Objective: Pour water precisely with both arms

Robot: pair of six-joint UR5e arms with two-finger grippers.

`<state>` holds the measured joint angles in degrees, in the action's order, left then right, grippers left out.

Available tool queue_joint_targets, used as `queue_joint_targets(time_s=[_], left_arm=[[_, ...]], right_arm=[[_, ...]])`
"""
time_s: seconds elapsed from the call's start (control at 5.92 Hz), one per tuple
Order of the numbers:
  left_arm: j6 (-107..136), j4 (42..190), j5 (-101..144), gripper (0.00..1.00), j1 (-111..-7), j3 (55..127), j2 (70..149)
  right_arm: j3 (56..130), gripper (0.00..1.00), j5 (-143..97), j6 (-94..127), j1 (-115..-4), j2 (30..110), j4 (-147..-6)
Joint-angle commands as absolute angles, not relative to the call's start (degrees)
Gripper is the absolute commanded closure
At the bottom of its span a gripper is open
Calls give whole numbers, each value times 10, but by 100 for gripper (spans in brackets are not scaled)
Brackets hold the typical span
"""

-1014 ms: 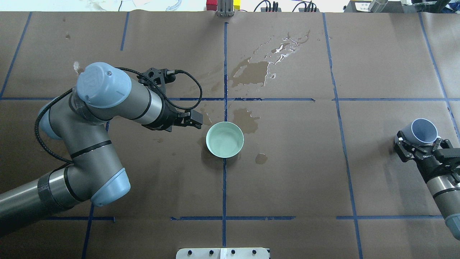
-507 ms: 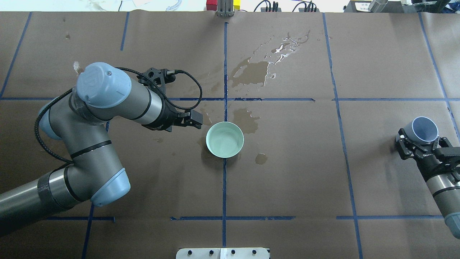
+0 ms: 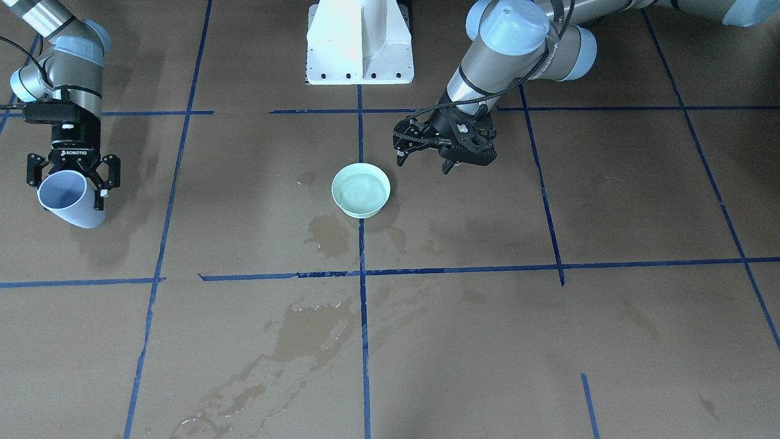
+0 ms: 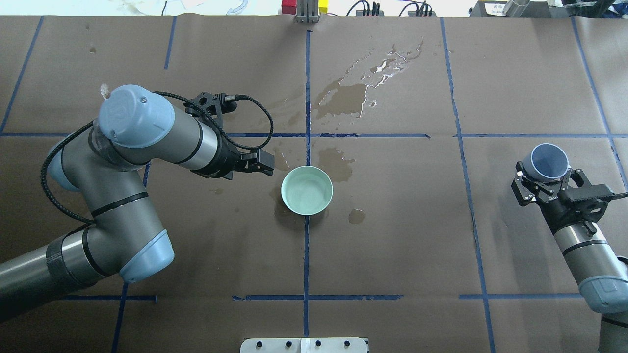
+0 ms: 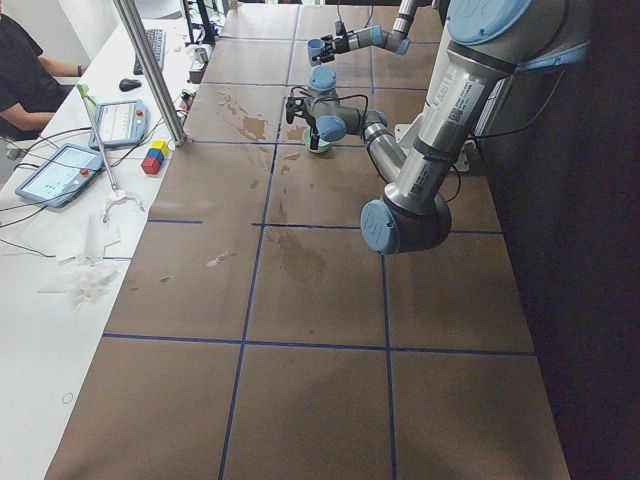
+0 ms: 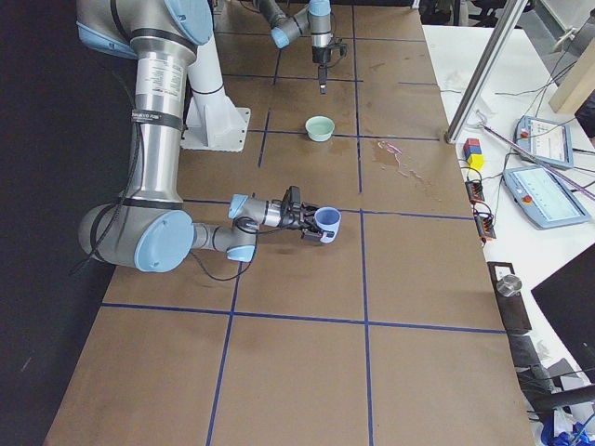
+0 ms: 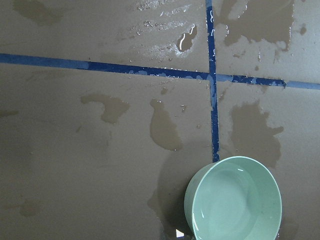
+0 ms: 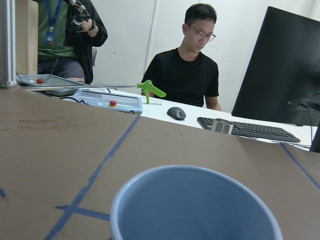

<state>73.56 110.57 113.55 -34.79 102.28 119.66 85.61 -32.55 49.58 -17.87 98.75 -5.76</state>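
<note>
A mint green bowl point(image 4: 307, 190) stands at the table's middle, also in the front view point(image 3: 361, 189) and the left wrist view point(image 7: 233, 200). The water point(image 7: 235, 205) shows as a faint sheen inside it. My left gripper point(image 4: 252, 171) hangs just left of the bowl, points down, is open and empty, and does not touch the bowl point(image 3: 423, 164). My right gripper point(image 4: 544, 176) at the far right is shut on a tilted blue-grey cup point(image 4: 544, 162), lifted off the table point(image 3: 67, 198). The right wrist view shows only the cup's rim point(image 8: 195, 200); I cannot tell whether it holds water.
Spilled wet patches lie beyond the bowl point(image 4: 343, 98) and beside it point(image 4: 356, 215). The white pedestal point(image 3: 359, 42) stands at the robot's side. Operators, tablets and a keyboard point(image 8: 250, 130) sit past the far edge, with a metal post point(image 5: 150, 70) there.
My right arm has carried the cup inward toward the middle and a little farther from the robot. My left arm has stayed almost still beside the bowl.
</note>
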Motion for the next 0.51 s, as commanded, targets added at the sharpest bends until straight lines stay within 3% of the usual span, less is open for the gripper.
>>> queue_joint_targets(time_s=[0.0,0.34], left_arm=[[736,1106,1136,0,-351,1025,1187],[736,1107,1136,0,-352,1025,1180]], right_arm=[[861,68,-341,392,-181,916,-44],[861,68,-344,326,-178,835,-63]])
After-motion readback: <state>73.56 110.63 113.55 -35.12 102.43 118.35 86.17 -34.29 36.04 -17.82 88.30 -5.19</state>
